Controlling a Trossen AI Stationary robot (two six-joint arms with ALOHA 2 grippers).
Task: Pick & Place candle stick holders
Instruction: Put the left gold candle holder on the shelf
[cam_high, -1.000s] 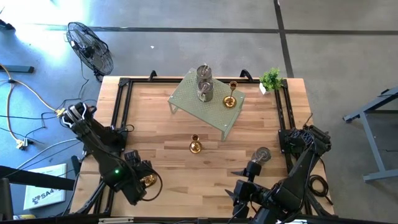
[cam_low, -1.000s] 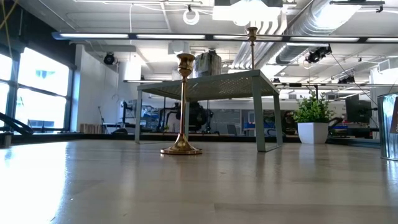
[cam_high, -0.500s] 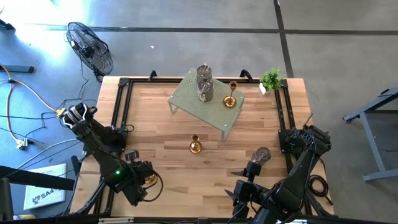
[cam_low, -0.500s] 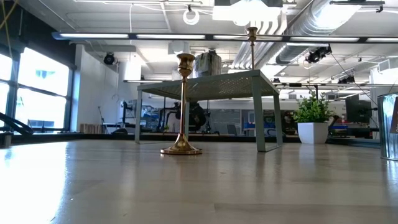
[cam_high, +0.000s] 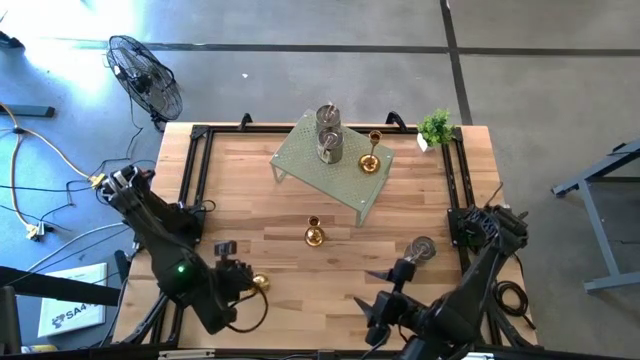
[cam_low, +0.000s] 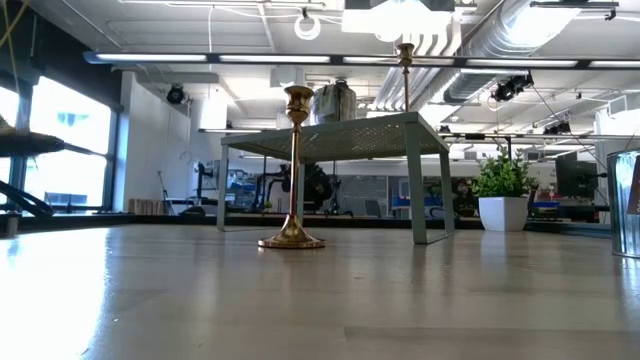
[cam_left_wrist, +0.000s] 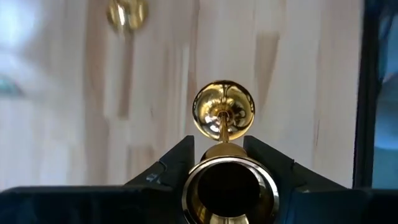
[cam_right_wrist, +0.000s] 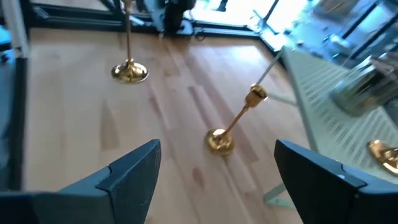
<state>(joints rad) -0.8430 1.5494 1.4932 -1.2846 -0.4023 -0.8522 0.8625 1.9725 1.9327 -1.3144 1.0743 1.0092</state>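
A: In the high view, the left gripper (cam_high: 245, 283) sits at the lower left of the frame, closed on a gold candle stick holder (cam_high: 260, 284) whose round base shows just right of the fingers. The right gripper (cam_high: 378, 298) waits at lower centre, jaws wide and empty.

B: And the other pieces?

A: The green rack (cam_high: 300, 160) at upper centre carries two grey cups (cam_high: 328, 135) and a second gold holder (cam_high: 370, 160) near its right end. A third gold holder (cam_high: 314, 235) stands on the bare table (cam_high: 240, 190) at mid-frame, and another grey cup (cam_high: 421, 249) sits at lower right, close to the right arm.

B: The low view?

A: Neither gripper shows there. The standing gold holder (cam_low: 292, 170) is left of centre, upright, in front of the rack (cam_low: 400, 135).

B: Left wrist?

A: The held holder (cam_left_wrist: 227, 149) fills the lower centre, its stem running away between the narrowed fingers (cam_left_wrist: 177, 162).

B: Right wrist?

A: Wide dark fingers (cam_right_wrist: 134, 168) with nothing between them; the standing holder (cam_right_wrist: 236, 124) looks tilted at mid-frame, the lifted one (cam_right_wrist: 129, 68) at upper left.

B: So progress?

A: My guess is three are placed on the rack, one is in hand, two remain on the table.
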